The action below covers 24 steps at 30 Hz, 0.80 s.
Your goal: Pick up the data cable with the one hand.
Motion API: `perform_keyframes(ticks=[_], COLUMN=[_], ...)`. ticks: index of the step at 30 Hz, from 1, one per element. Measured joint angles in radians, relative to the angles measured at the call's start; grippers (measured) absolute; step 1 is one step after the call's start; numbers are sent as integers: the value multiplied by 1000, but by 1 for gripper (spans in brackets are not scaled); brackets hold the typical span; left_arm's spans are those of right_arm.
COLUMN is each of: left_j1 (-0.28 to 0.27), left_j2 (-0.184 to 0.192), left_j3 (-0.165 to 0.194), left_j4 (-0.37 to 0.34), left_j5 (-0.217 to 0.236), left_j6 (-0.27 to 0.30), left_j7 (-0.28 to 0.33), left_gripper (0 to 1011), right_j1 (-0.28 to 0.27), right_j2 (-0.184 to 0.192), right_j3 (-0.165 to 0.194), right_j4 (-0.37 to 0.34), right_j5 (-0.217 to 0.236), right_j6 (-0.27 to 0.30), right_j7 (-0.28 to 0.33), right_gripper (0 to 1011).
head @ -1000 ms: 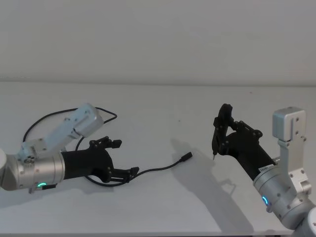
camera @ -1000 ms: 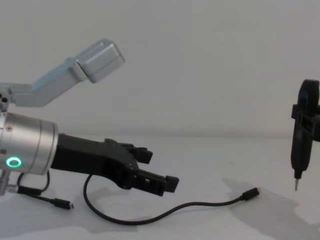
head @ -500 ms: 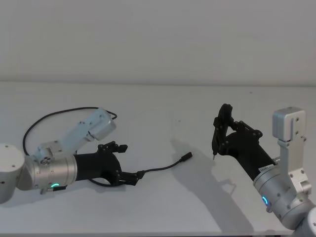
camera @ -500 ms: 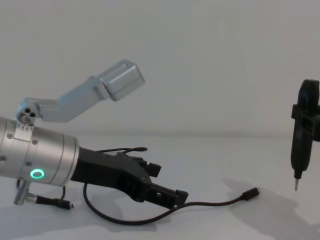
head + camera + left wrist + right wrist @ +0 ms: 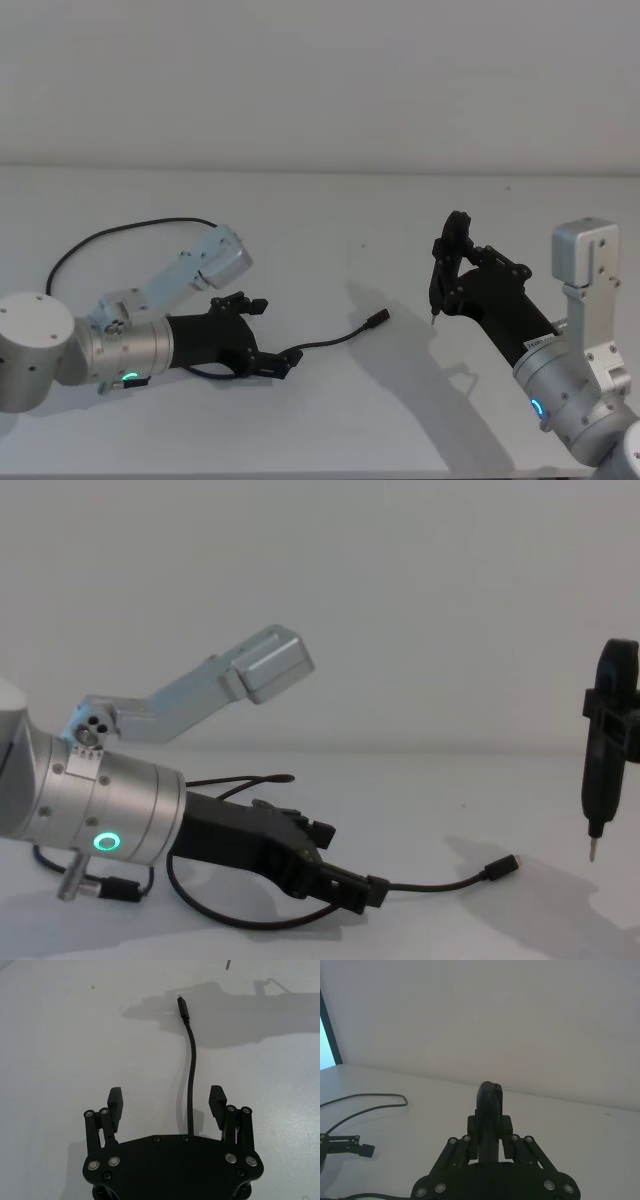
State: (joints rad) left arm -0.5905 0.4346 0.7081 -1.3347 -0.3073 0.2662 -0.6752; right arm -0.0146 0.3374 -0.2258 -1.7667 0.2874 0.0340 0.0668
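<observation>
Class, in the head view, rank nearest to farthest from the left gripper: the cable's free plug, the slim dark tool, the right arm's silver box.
1. Cable's free plug, centre, just beyond the left gripper.
2. Slim dark tool, right of centre.
3. Right arm's silver box, far right.

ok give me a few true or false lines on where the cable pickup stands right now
1. The left gripper is open, with the data cable running between its fingers. True.
2. The data cable hangs lifted off the table. False: it lies on the table.
3. The right gripper holds a dark tool upright. True.
4. The cable's plug sits in the right gripper. False: it lies on the table between the two arms, apart from both.
</observation>
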Motion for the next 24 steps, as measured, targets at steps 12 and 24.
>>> perform_keyframes(ticks=[12, 24], left_j1=[-18, -32], left_j2=[-24, -39], left_j3=[13, 22], left_j4=[33, 54], left_j5=[17, 28], left_j6=[14, 46], left_j7=[0, 0], left_gripper=[1001, 1000], right_j1=[0, 0], right_j2=[0, 0], right_j3=[0, 0], right_j4=[0, 0], right_j5=[0, 0], right_j6=[0, 0], right_j7=[0, 0], right_gripper=[274, 274])
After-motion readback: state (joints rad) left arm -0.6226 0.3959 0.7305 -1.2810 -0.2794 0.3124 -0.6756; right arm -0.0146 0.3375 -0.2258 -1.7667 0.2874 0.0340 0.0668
